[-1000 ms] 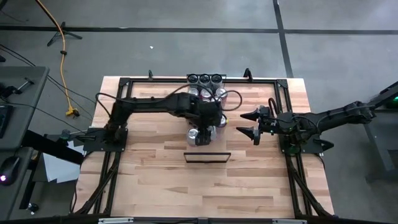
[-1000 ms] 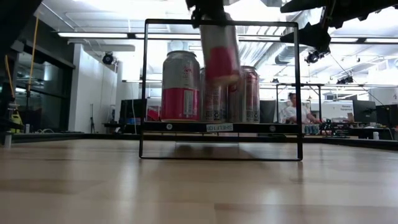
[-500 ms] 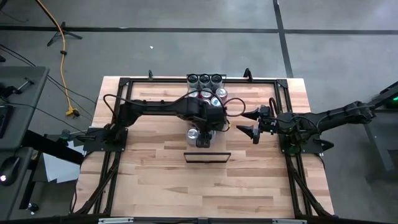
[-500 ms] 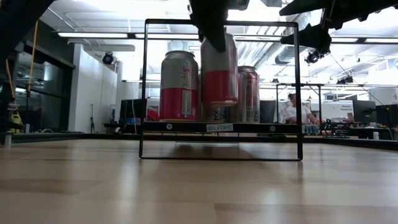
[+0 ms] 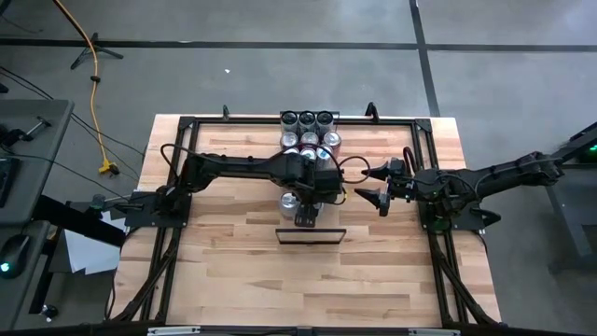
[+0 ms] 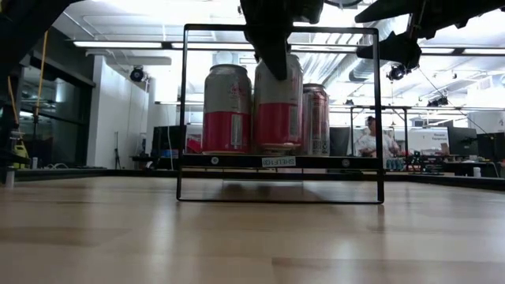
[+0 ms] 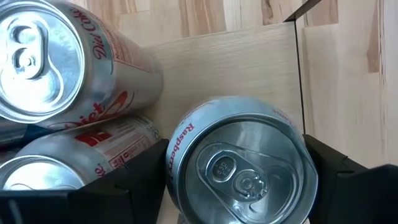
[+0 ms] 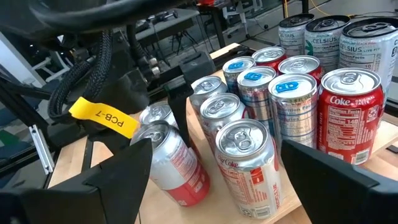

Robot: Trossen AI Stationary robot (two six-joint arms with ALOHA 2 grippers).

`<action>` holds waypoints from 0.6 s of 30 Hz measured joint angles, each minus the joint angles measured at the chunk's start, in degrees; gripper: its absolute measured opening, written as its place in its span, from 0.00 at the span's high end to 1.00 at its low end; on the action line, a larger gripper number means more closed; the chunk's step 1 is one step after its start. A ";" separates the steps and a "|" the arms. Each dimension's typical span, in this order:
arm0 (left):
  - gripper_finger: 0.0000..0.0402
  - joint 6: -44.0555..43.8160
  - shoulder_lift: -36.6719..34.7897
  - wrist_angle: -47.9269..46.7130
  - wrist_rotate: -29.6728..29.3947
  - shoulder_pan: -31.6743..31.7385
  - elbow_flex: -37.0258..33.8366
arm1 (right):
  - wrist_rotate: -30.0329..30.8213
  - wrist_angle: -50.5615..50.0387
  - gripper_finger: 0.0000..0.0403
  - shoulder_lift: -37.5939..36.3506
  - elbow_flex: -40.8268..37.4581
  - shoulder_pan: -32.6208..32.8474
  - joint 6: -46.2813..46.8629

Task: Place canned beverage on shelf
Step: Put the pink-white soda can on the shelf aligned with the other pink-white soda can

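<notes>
Nearest the low camera, bare tabletop (image 6: 252, 237) runs up to the shelf (image 6: 280, 162), whose dark front lip sits inside a thin black frame (image 6: 184, 110). On the shelf, the left hand (image 6: 272, 47) comes down from above and pinches the raspberry can (image 6: 278, 110) by its upper wall; the can stands upright with its base at, or just above, the shelf board, right beside the Diet Coke can (image 6: 228, 110) and in front of a darker red can (image 6: 316, 118). The left wrist view looks down on the held can's lid (image 7: 239, 174) with a dark finger (image 7: 140, 177) on each side, pale shelf wood (image 7: 230, 62) beyond it, and two neighbouring cans close by. To do this step well, I judge the hand should confirm the base is flat on the board before letting go, then spread its fingers only a little, since the neighbouring cans leave scant room, and rise straight up so neither finger drags the can or nudges a neighbour over. The can sits near the shelf's front, so no push toward the edge bar is wanted. Farther back in the high view, more cans (image 5: 309, 131) fill the back rows of the shelf, and the right hand (image 5: 375, 184) waits spread and empty beside the shelf, well placed to stay out of the way.
</notes>
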 joint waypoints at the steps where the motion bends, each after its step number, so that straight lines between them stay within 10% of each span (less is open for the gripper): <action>1: 0.40 -0.01 0.00 0.05 0.00 0.03 0.00 | 0.00 -0.01 0.15 0.00 0.00 0.00 -0.02; 18: 0.39 -0.01 -0.09 -0.17 -0.01 0.31 0.00 | -0.01 -0.25 0.15 0.02 0.00 0.00 0.02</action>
